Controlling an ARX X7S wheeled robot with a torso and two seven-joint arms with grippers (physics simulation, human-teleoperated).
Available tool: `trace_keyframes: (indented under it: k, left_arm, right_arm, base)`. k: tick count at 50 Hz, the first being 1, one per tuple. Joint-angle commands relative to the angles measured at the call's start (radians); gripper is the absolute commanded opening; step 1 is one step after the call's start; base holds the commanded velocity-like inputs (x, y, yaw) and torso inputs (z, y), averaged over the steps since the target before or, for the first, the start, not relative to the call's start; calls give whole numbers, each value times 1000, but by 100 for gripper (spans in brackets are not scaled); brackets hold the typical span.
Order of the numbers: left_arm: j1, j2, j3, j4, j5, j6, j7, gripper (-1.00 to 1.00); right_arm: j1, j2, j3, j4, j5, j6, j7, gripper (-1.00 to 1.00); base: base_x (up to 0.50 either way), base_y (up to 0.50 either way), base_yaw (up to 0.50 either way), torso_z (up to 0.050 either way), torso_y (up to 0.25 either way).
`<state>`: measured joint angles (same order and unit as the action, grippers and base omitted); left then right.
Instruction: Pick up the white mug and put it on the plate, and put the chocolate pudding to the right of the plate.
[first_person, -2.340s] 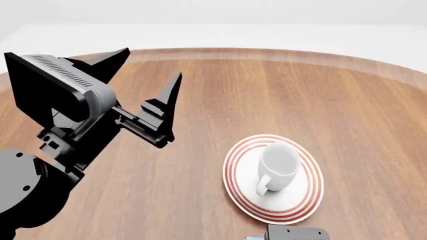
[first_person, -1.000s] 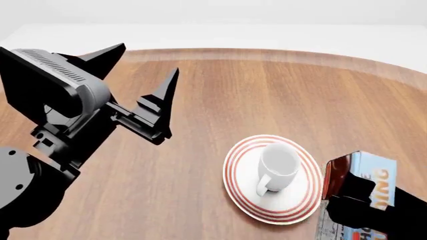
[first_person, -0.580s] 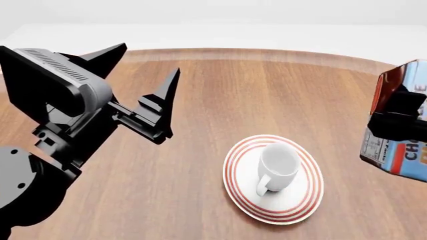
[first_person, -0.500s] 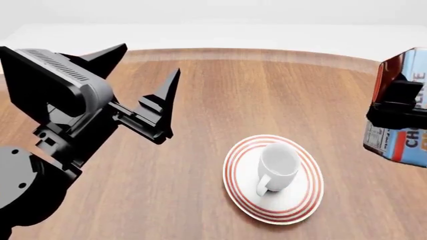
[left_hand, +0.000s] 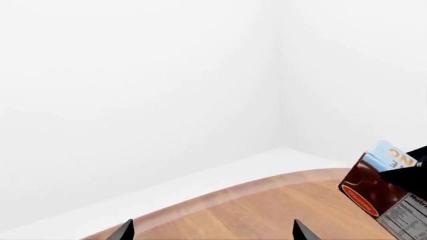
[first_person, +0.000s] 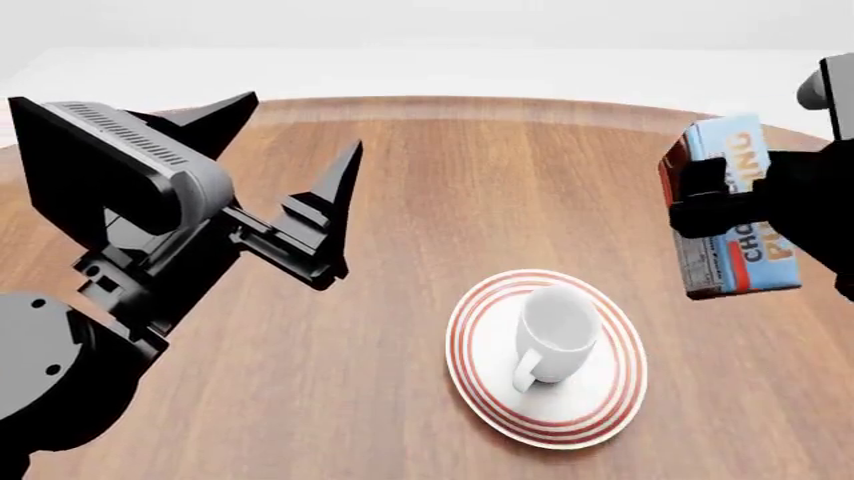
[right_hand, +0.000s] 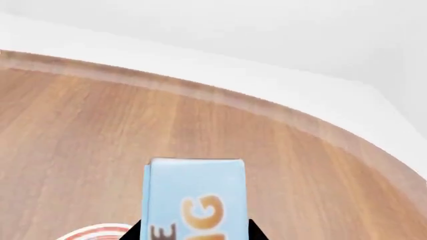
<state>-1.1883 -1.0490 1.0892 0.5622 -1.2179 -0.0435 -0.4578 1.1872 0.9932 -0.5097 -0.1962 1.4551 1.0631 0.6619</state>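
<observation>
One glossy white mug (first_person: 558, 333) on ringed plate (first_person: 483, 385); right hand (first_person: 731, 200) grips boxy pudding carton (first_person: 742, 240).

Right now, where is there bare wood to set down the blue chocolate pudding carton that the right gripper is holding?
Bare wooden table lies right of the red-ringed white plate, below the light blue chocolate pudding carton in the right gripper. More bare wood runs behind the plate to the far edge. The plate is taken by the plain white mug; the open left gripper hangs over the left side.
</observation>
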Motion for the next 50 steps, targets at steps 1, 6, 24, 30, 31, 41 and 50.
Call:
trace_keyframes:
  k: [1,6,24,30,31,41,50]
  left_arm:
    - [4,7,1,-7,2,-2,3,100]
    - [3,6,0,-10,-2,-4,4,100]
    - [0,13,-3,-12,-3,-11,6,100]
    - [1,11,-4,-9,-3,-13,4,100]
    - [2,10,-4,-9,-2,-13,4,100]
    - [3,20,-2,-9,-1,-19,2,100]
    - [2,29,-2,-15,0,-23,3,100]
  right_arm:
    - [133,-80,-156,292,-207,91,-259,-100]
    - [152,-85,-167,400,-242,82,-286,-100]
    - [180,-136,-314,655,-432,17,-463,-100]
    - [176,-146,-344,707,-465,-9,-513,-100]
    - [175,-145,-342,711,-464,-9,-510,-100]
    - [141,-130,-354,800,-492,-38,-518,-100]
    - [157,-138,-355,849,-506,-43,-524,-100]
  base:
    - [0,0,0,0,0]
    - [0,0,0,0,0]
    - [0,0,0,0,0]
    - [0,0,0,0,0]
    - [0,0,0,0,0]
    - [0,0,0,0,0]
    - [0,0,0,0,0]
